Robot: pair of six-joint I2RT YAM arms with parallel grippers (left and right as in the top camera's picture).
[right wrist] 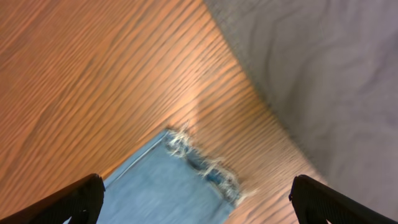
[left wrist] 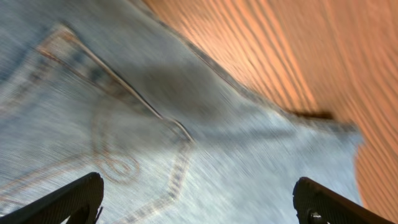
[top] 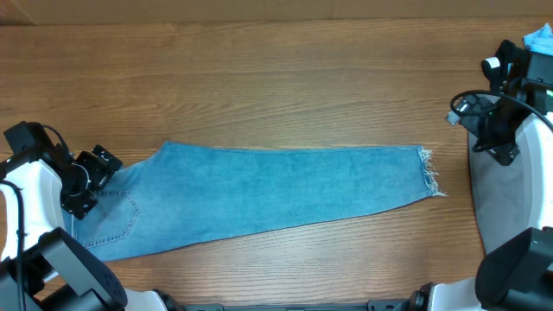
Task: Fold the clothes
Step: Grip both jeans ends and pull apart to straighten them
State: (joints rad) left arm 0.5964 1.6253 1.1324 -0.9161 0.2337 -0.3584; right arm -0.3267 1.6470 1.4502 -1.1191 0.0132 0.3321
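Observation:
Light blue denim jeans (top: pixel 259 194) lie flat across the table, folded lengthwise, waist and stitched back pocket (top: pixel 121 216) at the left, frayed hem (top: pixel 428 177) at the right. My left gripper (top: pixel 91 181) is open and hovers over the waist end; its wrist view shows the pocket stitching (left wrist: pixel 124 155) between the spread fingers (left wrist: pixel 199 202). My right gripper (top: pixel 497 142) is open, apart from the hem at the right; its wrist view shows the frayed hem (right wrist: pixel 205 165) between its fingers (right wrist: pixel 199 202). Grey trousers (top: pixel 505 203) lie at the right edge.
The wooden table (top: pixel 276 86) runs bare behind the jeans. A cyan garment (top: pixel 540 36) sits at the far right corner. The grey cloth also shows in the right wrist view (right wrist: pixel 323 81). Arm bases stand at the front left and front right.

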